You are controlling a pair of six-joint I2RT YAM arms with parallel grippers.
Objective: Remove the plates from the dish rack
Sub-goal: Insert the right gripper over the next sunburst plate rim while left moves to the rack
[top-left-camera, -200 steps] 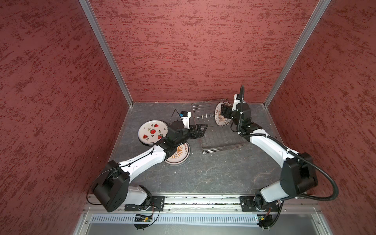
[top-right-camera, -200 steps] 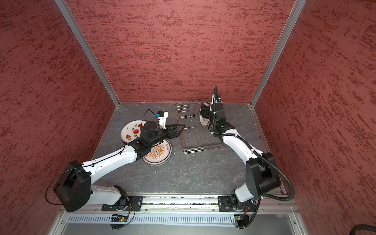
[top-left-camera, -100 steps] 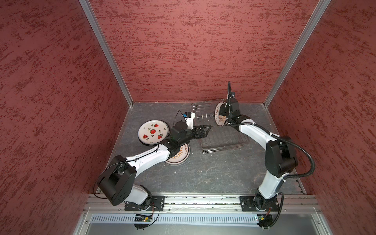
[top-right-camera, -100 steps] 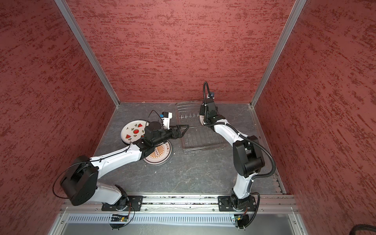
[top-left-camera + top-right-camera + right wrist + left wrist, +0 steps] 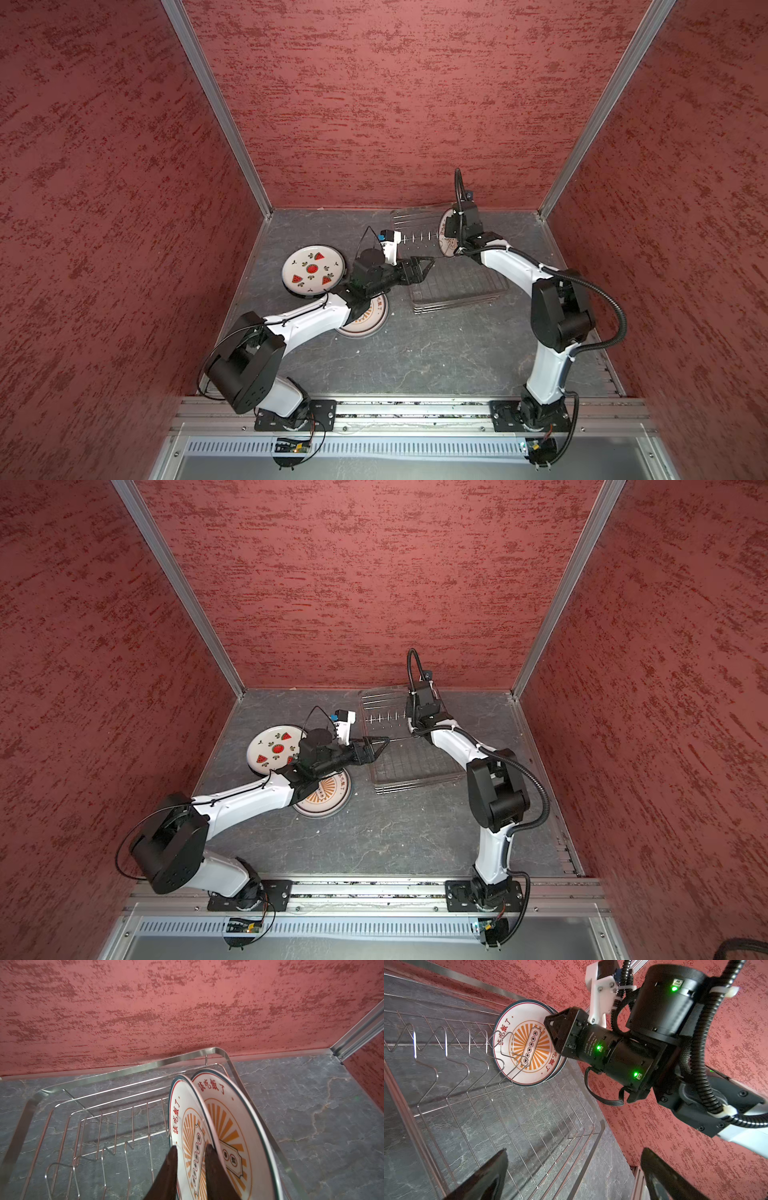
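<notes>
Upright orange-sunburst plate [image 5: 187,1118], dark-rimmed, red-lettered, between right gripper's part-open fingers, not yet grasped; left gripper [image 5: 574,1152] spread wide.

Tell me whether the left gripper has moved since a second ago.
Yes. In a top view the left gripper has slid rightward, farther over the dish rack's left edge.
</notes>
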